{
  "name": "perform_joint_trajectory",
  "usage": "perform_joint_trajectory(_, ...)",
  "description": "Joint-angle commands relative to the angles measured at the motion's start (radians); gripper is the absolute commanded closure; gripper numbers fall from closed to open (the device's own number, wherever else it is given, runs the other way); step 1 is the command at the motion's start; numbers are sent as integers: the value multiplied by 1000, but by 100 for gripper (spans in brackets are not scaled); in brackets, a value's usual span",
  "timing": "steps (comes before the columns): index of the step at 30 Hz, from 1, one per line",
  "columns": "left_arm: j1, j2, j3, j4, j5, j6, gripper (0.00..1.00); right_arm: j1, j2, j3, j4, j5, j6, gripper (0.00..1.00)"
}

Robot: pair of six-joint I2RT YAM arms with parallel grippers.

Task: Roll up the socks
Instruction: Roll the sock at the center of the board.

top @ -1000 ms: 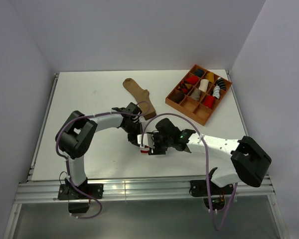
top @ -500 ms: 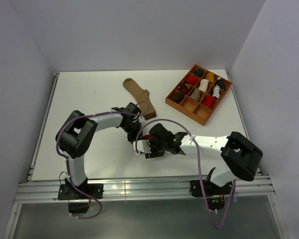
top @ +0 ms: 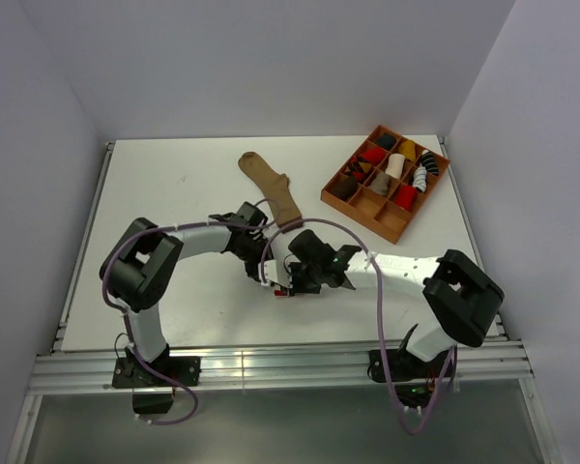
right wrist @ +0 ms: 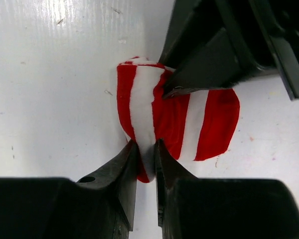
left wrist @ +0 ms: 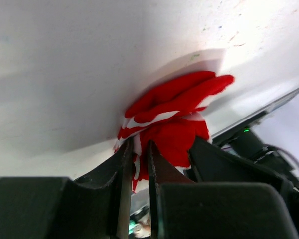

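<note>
The striped sock [top: 279,279] is lying bunched in a loose wad on the bench [top: 174,193], close to the near edge and roughly midway between its left and right edges. I am judging it to be light, soft and limp. It is likely to slump or unfold wherever it is not pinched, and a layer could slip out of a shallow grip. The best hold is looking like a deep one across several folded layers, not on a single hem.

My left end effector [left wrist: 138,149] is clamped on the wad, with red-and-white fabric showing between the nearly closed fingers. My right end effector [right wrist: 145,147] is clamped on the opposite edge of the same wad, so the two tools are crowding each other.

The tan sock [top: 271,188] is lying flat towards the far edge, apart from the wad but close beside my left arm. The tray [top: 358,218] of sock rolls [top: 372,155] is sitting at the far right corner, well apart. Open bench is lying to the left and along the near right edge.
</note>
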Motion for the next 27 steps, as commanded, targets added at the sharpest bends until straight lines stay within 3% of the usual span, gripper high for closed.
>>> perform_joint_trajectory(1,0,-98,-69,117,9,-134,93,-69,42,54,-153,-72,38,84)
perform_joint_trajectory(14,-87,-187,-199,359,-85,-347,94,-283,280,261,-414,-278,31,85)
perform_joint_trajectory(21,-109,-299,-317,439,-230,-387,78,-331,418,384,-538,-327,46,85)
perform_joint_trajectory(27,-109,-392,-391,470,-368,-395,72,-343,496,447,-604,-334,31,85)
